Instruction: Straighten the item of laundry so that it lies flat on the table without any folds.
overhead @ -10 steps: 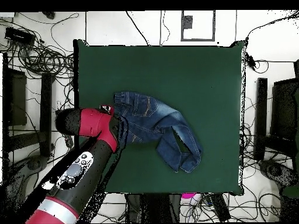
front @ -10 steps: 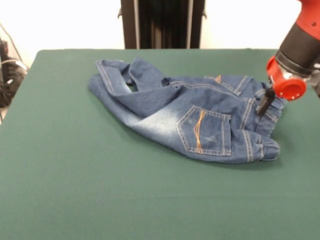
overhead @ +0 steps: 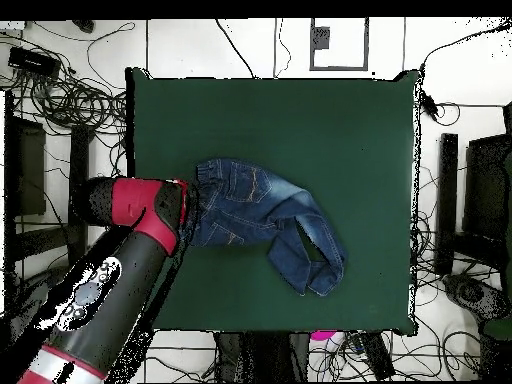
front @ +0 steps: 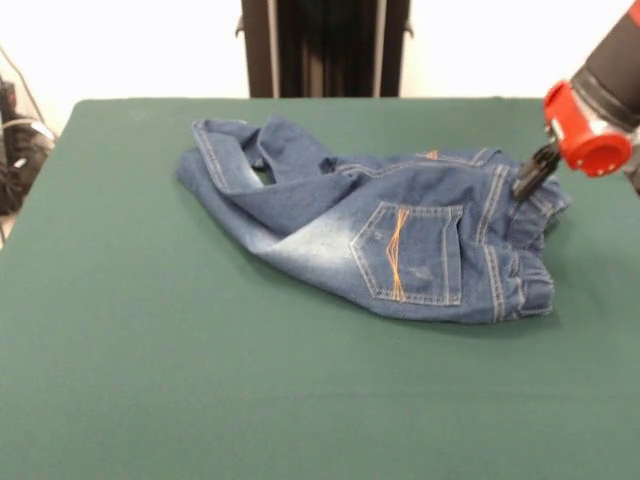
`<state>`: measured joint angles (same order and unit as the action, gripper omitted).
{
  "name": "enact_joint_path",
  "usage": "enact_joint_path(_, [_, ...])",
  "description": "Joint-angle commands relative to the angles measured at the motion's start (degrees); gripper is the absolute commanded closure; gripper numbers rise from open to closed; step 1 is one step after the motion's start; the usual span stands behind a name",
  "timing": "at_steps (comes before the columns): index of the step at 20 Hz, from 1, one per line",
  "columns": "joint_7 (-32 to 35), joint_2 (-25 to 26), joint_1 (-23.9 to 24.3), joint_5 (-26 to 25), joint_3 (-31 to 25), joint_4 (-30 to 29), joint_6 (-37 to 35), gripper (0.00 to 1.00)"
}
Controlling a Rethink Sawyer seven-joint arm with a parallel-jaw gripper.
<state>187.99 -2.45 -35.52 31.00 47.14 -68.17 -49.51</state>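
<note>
The jeans [front: 390, 235] lie crumpled at the bench [front: 200, 380] centre, legs folded toward 10 o'clock. The hand [front: 530, 178] is clamped on the waistband at 3 o'clock.

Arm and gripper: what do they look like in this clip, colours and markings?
The arm is red and black: a black shell along its length, with red sections at the joints. The overhead view shows a grey panel with small round buttons on its upper side, and a pale band near its base. At the wrist sits a red ring. The gripper below it is small, slim and black.
</note>
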Motion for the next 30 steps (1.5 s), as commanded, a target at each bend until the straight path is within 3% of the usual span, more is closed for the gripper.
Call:
enact_joint_path(1, [11.17,0.54,-1.56,-1.33,-1.24,2.69,-8.26,1.00])
enact_joint_path(7, [8.30,-1.07,-1.73,-3.89,1.01,3.94,-13.70,1.00])
enact_joint_path(13, [1.74,-4.95,-2.99,-10.45,4.36,1.10,-18.53,1.00])
enact_joint_path(21, [-6.21,-13.82,-3.79,-19.34,2.97,-7.15,-14.27,1.00])
enact_joint_path(30, [-9.72,-23.32,-3.00,-25.18,-1.25,-14.49,-10.56,1.00])
